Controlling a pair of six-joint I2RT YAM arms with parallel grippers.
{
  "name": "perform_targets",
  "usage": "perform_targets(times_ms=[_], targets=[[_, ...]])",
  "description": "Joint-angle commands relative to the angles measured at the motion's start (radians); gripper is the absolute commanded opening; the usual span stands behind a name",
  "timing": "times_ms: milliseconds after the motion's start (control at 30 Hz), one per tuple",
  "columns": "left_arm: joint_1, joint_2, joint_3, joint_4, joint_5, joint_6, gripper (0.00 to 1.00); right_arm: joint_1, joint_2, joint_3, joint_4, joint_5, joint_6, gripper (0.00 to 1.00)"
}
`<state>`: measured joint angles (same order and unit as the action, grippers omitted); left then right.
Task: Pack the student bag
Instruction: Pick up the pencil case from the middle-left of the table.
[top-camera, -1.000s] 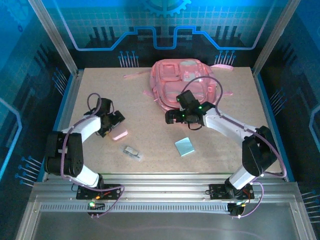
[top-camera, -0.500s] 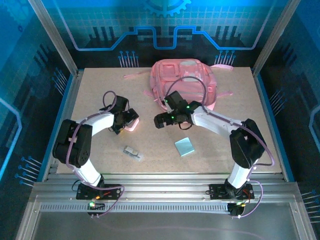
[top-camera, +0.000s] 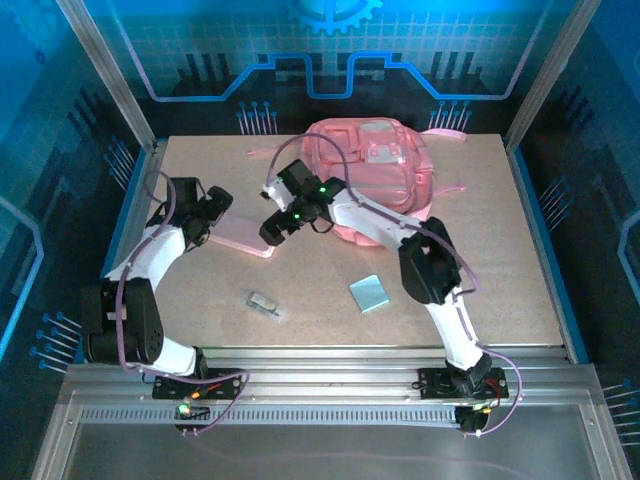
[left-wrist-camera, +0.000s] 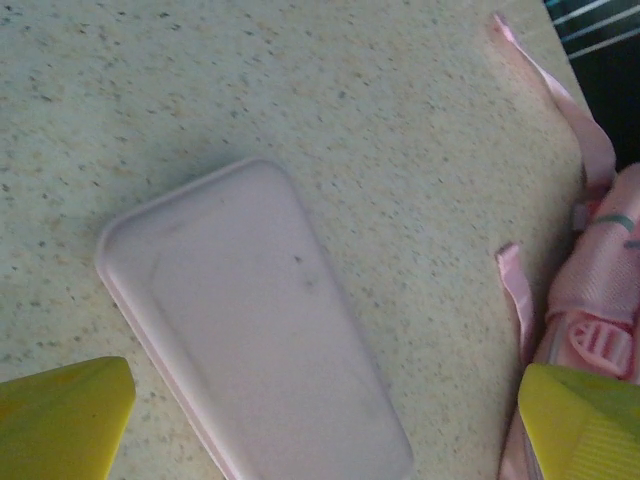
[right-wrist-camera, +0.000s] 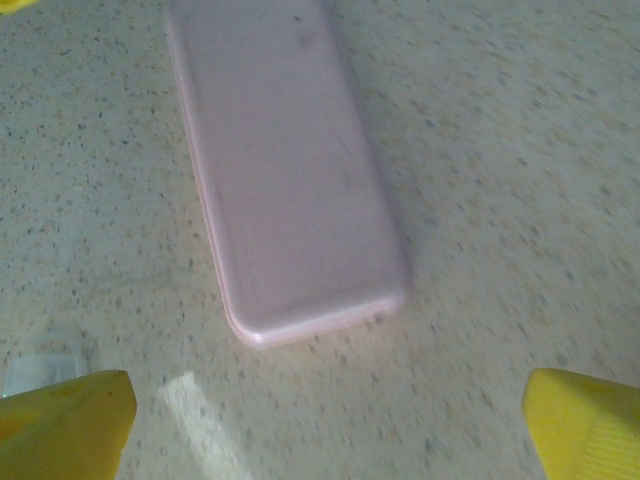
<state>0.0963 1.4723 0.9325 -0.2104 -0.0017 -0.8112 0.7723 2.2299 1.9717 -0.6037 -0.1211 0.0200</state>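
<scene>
The student bag (top-camera: 370, 165) is a large pink backpack lying at the back middle of the table, its thin straps (left-wrist-camera: 560, 110) trailing left. A flat pale pink case (top-camera: 240, 238) lies on the table between both grippers. My left gripper (top-camera: 210, 215) is at the case's left end, open, its yellow fingertips (left-wrist-camera: 65, 420) wide apart with the case (left-wrist-camera: 260, 330) lying below, untouched. My right gripper (top-camera: 275, 228) hovers at the case's right end, also open, with the case (right-wrist-camera: 285, 170) ahead of its fingertips (right-wrist-camera: 585, 425).
A small clear-and-grey item (top-camera: 265, 304) lies near the front left of centre. A light blue square pad (top-camera: 370, 293) lies front centre. The table (top-camera: 480, 260) is bounded by metal frame rails on both sides.
My right arm has swung left from the bag's front to the pink case. The left gripper has pulled back up and left, and the case now lies farther back.
</scene>
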Motion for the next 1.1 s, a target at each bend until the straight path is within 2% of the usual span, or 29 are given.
perform_targets(times_ms=[0, 133, 367, 500, 633, 1067], targets=[[0.043, 0.072, -0.001, 0.041, 0.028, 0.002, 0.99, 0.022, 0.122, 0.154, -0.094, -0.061, -0.064, 1.00], [0.069, 0.171, 0.041, 0.061, 0.011, 0.013, 0.99, 0.039, 0.238, 0.293, -0.111, -0.050, -0.074, 1.00], [0.079, 0.302, 0.101, 0.073, 0.067, 0.002, 0.99, 0.043, 0.397, 0.481, -0.167, -0.013, -0.076, 1.00], [0.065, 0.316, 0.075, 0.120, 0.113, -0.030, 0.99, 0.050, 0.411, 0.487, -0.175, -0.041, -0.097, 1.00], [0.021, 0.321, 0.061, 0.140, 0.117, -0.057, 0.98, 0.069, 0.413, 0.482, -0.206, -0.011, -0.126, 1.00], [-0.011, 0.282, 0.012, 0.164, 0.130, -0.104, 0.98, 0.130, 0.479, 0.487, -0.217, 0.262, -0.150, 1.00]])
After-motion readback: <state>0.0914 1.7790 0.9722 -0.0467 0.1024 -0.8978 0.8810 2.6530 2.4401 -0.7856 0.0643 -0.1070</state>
